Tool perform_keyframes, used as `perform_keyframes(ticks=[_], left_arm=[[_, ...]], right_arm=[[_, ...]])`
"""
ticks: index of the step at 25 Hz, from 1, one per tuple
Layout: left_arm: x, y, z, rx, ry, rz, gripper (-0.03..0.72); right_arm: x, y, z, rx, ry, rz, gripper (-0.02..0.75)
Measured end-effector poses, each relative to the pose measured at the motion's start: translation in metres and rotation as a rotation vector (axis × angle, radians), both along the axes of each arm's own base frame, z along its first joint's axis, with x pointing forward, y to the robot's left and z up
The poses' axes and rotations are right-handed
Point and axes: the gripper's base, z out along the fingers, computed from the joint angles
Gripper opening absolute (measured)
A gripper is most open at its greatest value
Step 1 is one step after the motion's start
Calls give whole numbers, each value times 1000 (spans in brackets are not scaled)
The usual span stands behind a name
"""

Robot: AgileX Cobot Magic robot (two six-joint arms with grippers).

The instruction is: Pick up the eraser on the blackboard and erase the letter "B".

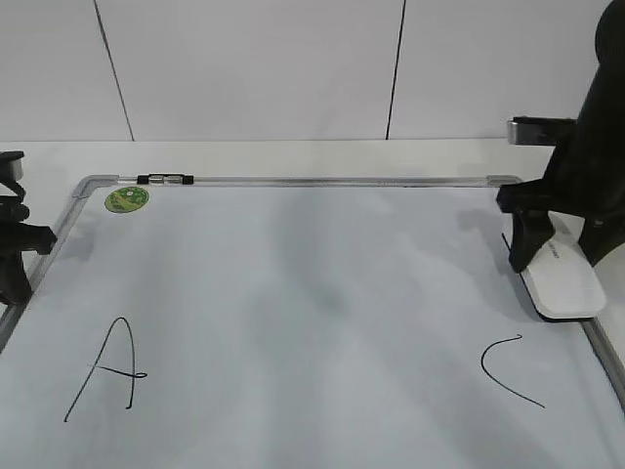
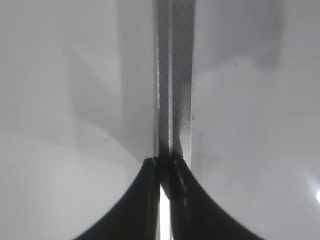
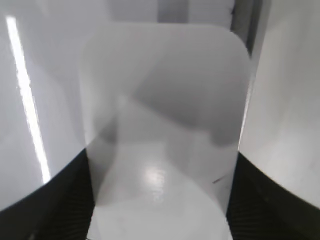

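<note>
The blackboard (image 1: 293, 244) is a white dry-erase board lying flat. No letter "B" shows on it; only a faint grey smudge (image 1: 332, 293) lies between the black "A" (image 1: 107, 371) and the black "C" (image 1: 508, 366). The white eraser (image 1: 564, 278) is in the air over the board's right edge. My right gripper (image 1: 559, 264) holds it. In the right wrist view its two fingers (image 3: 160, 165) press the eraser's (image 3: 165, 100) long sides. My left gripper (image 1: 15, 283) is shut and empty at the board's left frame, which shows in the left wrist view (image 2: 175, 75) beyond the fingertips (image 2: 162, 162).
A round green sticker (image 1: 127, 198) sits in the board's far left corner. A black-and-clear marker (image 1: 166, 179) lies along the far frame. A white wall stands behind the table. The grey frame (image 1: 605, 357) bounds the board on the right.
</note>
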Motion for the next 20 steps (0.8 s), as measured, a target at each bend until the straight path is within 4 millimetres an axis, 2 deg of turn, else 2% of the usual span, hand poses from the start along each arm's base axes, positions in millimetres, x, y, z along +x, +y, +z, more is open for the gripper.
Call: perform_keyframes(ticks=[7, 14, 20], left_arm=[[0, 0, 0, 0, 0, 0, 25], [0, 0, 0, 0, 0, 0, 25], [0, 0, 0, 0, 0, 0, 25]], right_arm=[[2, -4, -1, 12, -10, 14, 522], [6, -1, -14, 45, 9, 37, 522], [9, -12, -25, 47, 36, 10, 522]])
